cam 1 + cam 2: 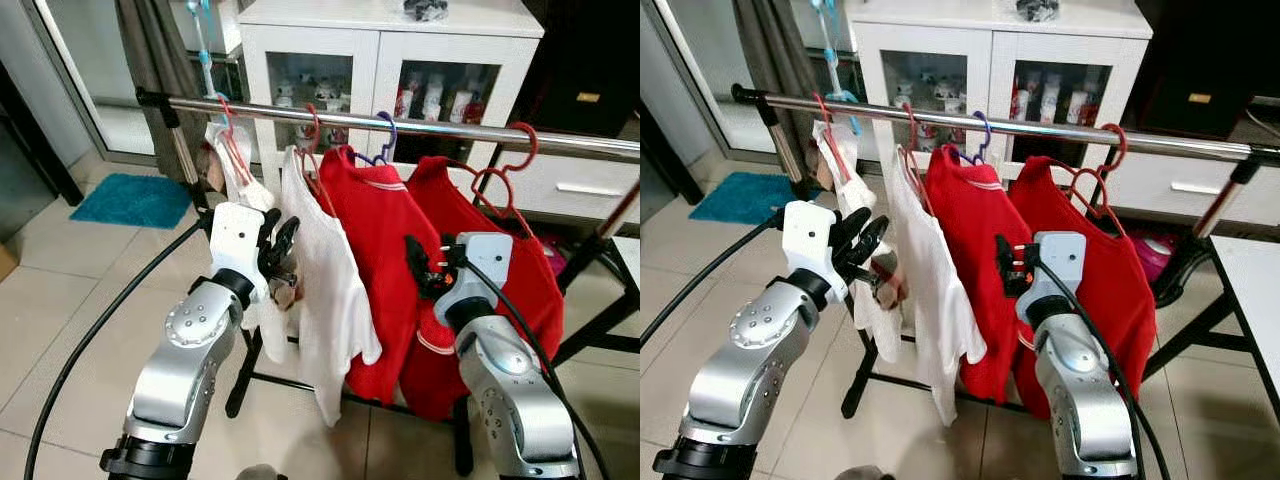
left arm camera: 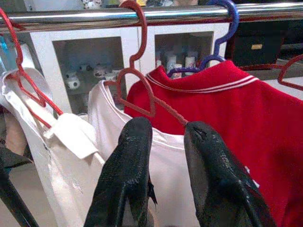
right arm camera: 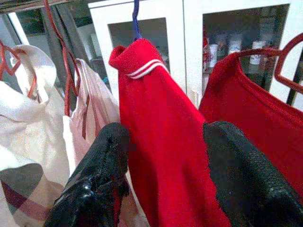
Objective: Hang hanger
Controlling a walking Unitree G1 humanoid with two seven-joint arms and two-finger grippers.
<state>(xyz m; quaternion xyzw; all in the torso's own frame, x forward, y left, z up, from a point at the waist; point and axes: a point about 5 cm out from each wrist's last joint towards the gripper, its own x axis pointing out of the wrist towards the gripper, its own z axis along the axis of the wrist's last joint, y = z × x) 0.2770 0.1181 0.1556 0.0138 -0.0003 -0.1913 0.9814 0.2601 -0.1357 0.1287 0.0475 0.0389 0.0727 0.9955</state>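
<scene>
1. Rail (image 1: 420,128): a chrome bar running across the scene in front of a white cabinet (image 1: 390,50); it serves as the landmark for all entries below.
2. Hangers on the rail, all hooked: a red hanger (image 1: 232,140) near the rail's left end carrying a pale shirt (image 1: 240,180); next along, a red hanger (image 2: 137,85) carrying a white shirt (image 1: 325,290); then a blue hanger (image 1: 385,135) carrying a red polo (image 1: 375,250); nearest the right end, a red hanger (image 1: 510,165) carrying a red top (image 1: 500,260).
3. Left gripper (image 1: 280,250): raised below the rail, level with the shoulder of the white shirt. In the left wrist view its fingers (image 2: 128,165) stand a little apart, with nothing between them.
4. Right gripper (image 1: 420,268): raised below the rail, in front of the two red garments. In the right wrist view its fingers (image 3: 99,175) are spread wide with the red polo's cloth in the gap, not pinched.
5. Step in hand, as a judgement: every hanger seen already sits on the rail and neither gripper grips anything, so the hanging looks done or at a release-and-check point.
6. Next move, as a judgement: drawing both grippers back from the rail without snagging cloth or nudging a hook off the bar.
</scene>
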